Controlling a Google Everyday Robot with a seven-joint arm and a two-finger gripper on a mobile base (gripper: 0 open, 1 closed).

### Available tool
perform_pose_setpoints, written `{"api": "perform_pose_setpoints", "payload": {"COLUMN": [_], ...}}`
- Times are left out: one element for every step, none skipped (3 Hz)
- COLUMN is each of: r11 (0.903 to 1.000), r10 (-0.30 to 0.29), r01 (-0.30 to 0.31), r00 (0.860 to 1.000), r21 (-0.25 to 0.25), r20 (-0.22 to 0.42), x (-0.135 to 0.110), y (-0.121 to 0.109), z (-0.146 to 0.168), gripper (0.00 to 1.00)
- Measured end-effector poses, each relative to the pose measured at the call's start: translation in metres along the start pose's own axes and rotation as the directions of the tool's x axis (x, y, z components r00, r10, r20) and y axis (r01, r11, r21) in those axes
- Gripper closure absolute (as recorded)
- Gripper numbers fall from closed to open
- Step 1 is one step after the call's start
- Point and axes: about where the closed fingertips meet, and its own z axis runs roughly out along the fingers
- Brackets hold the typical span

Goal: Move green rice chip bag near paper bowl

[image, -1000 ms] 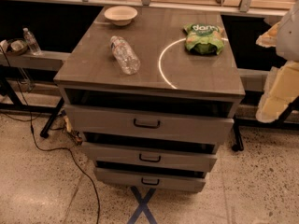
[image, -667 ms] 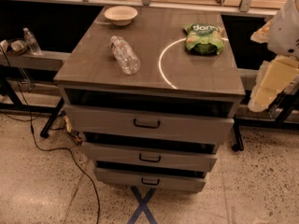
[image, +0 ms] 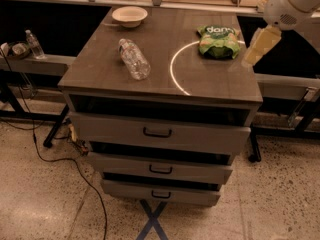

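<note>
In the camera view, at the right rear of the cabinet top (image: 100, 74): the bag (image: 218, 41), flat, lettering up, at the upper end of a white arc (image: 172, 69) of light on the wood. At the left rear corner: the bowl (image: 129, 16), upright and well apart from the bag. Between the two and nearer the front: a bottle (image: 134, 59) on its side. Nothing on or against the bag, so probably open to a grasp from above, with a likely clear run to the bowl along the rear edge, behind the bottle. Below the top: three drawers (image: 157, 132), each a little ajar. At the right edge: the gripper (image: 260, 46), hung tilted from the white arm (image: 292, 4), near the bag on its right side and apart from it, seemingly lined up for an approach rather than a grasp. Wide open; carrying nothing, to judge by the bag's place on the wood. Against the picture of a second ago: gripper then further right, at about the same height; now drawn in toward the bag. Bag, bowl and bottle all unmoved.
</note>
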Motion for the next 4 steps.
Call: {"api": "perform_pose_setpoints", "payload": {"r11": [0.9961,0.9959,0.9932,0.981], "r10": [0.004,0.004,0.083,0.179], "r01": [-0.008,-0.008,-0.088,-0.185], "r00": [0.999,0.999,0.994,0.979], "r21": [0.088,0.09,0.075,0.058], "r20": [0.042,0.043,0.069,0.096], "x": [-0.005,-0.006,-0.01,-0.016], "y": [-0.049,-0.049,-0.048,-0.05], "z": [0.018,0.016,0.035,0.067], "gripper": [0.0,0.0,0.0,0.0]}}
